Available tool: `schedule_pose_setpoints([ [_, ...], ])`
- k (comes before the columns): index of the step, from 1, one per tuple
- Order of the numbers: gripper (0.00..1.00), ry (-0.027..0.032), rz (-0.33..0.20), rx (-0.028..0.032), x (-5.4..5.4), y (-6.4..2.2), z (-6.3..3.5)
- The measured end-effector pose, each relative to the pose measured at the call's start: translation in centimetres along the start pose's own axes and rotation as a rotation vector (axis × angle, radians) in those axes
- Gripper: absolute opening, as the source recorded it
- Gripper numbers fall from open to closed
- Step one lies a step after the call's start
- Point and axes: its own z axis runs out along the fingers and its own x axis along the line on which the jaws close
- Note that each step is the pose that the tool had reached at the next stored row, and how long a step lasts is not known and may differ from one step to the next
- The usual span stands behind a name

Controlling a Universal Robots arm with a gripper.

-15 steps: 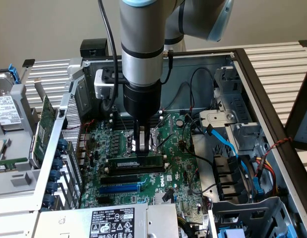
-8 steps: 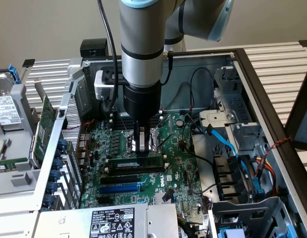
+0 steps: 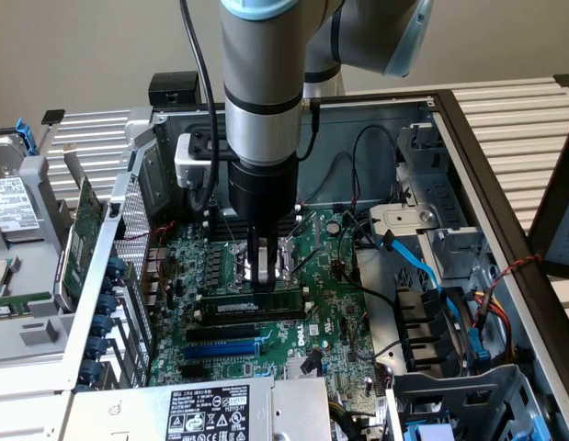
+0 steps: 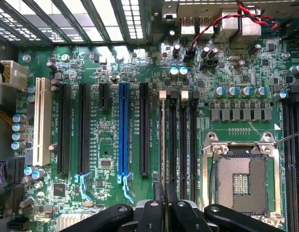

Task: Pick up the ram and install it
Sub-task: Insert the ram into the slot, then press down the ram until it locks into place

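Note:
The ram [image 3: 254, 300] is a narrow green stick standing on its long edge across the motherboard [image 3: 330, 303], just above a long black slot [image 3: 247, 314]. My gripper [image 3: 262, 276] comes straight down from the arm and is shut on the ram's top edge near its middle. In the wrist view the ram [image 4: 163, 145] appears edge-on as a thin line along the outermost of several parallel black memory slots [image 4: 183, 140], beside the processor socket. My gripper [image 4: 164, 192] pinches it between two black fingertips [image 4: 158, 193]. Whether the ram is seated in the slot, I cannot tell.
An open processor socket [image 4: 241, 179] lies close beside the memory slots. A blue slot [image 4: 123, 130] and a white slot [image 4: 39, 121] lie on the other side. A larger green expansion card [image 3: 82, 239] stands at the exterior view's left. Blue cables [image 3: 422, 266] and case walls crowd the right.

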Motion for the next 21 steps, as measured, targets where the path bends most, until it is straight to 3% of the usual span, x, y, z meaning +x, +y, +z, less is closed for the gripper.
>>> schedule_pose_setpoints([
  [1,0.13,-0.0001,0.001,-0.0030,0.0,0.02,0.01],
  [3,0.15,-0.0010,0.003,-0.0161,0.0,0.06,0.02],
  [4,0.22,-0.0018,0.003,-0.0208,0.0,0.10,0.01],
  [9,0.22,-0.0100,0.002,-0.0304,0.0,0.20,-0.38],
  [13,0.22,-0.0138,0.002,-0.0313,0.1,0.25,-1.14],
  [21,0.22,-0.0146,0.002,-0.0314,0.1,0.33,-2.42],
])
